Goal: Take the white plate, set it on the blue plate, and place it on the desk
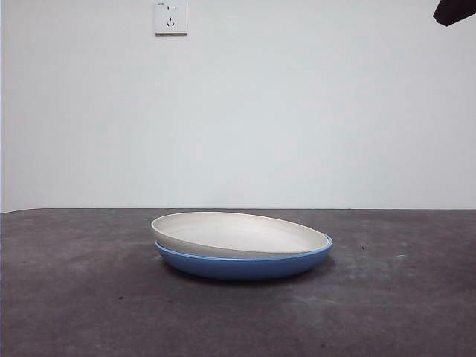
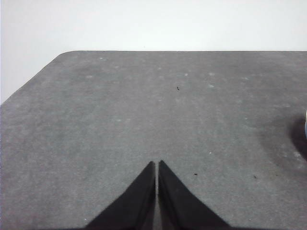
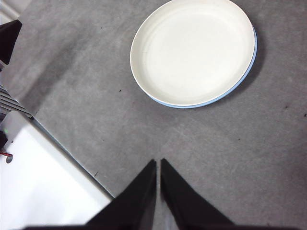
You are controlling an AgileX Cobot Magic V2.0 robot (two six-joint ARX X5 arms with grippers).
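The white plate [image 1: 236, 233] lies tilted inside the blue plate [image 1: 245, 265] on the desk [image 1: 74, 297], in the middle of the front view. In the right wrist view the white plate [image 3: 193, 50] covers the blue plate [image 3: 253, 57], which shows only as a thin blue rim. My right gripper [image 3: 158, 163] is shut and empty, high above the desk and well apart from the plates. My left gripper [image 2: 157, 164] is shut and empty over bare desk [image 2: 144, 110]; only a sliver of the plates' edge shows there.
A black arm tip [image 1: 454, 10] shows at the top right corner of the front view. A wall socket [image 1: 170, 16] is on the white wall behind. The right wrist view shows the desk's near edge and a white base [image 3: 38, 177] beside it.
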